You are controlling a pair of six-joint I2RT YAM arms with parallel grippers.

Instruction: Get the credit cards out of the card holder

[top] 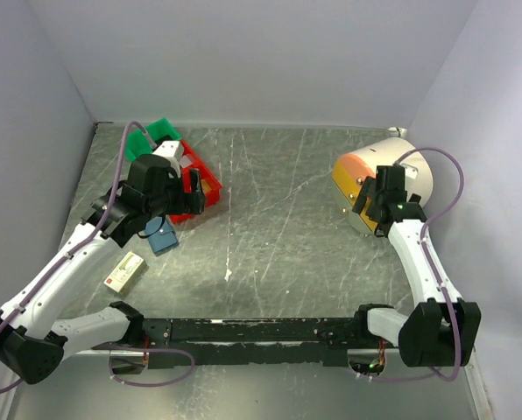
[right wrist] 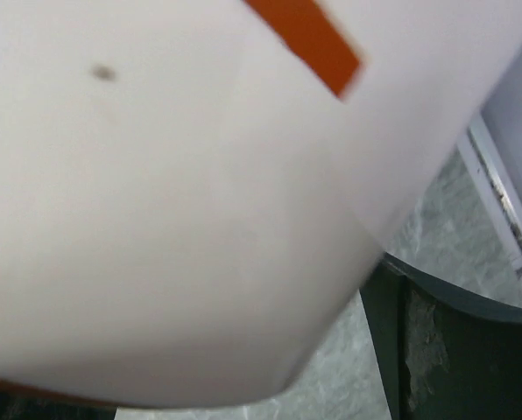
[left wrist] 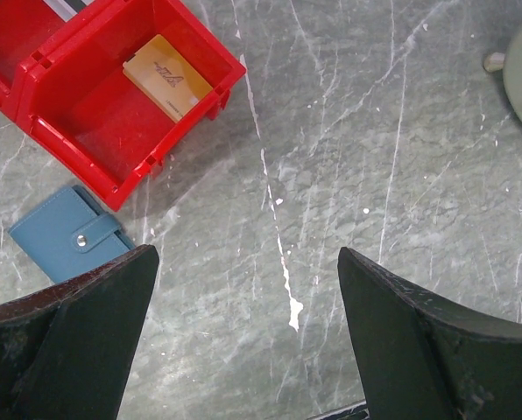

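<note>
Left wrist view is showing the card holder [left wrist: 64, 232], slate-blue, snapped shut, lying on the desk [left wrist: 375, 175] beside a red bin [left wrist: 95, 131]; overhead, the left arm [top: 90, 236] is half hiding it. Left hand [left wrist: 245, 289] and right hand [top: 373, 201] are gaping, released.

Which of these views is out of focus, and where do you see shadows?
Right wrist: blurred, the white drum fills the frame too close. Left wrist: sharp, the red bin throws a soft shadow onto the table beside it. Top external: evenly lit, in focus.
</note>
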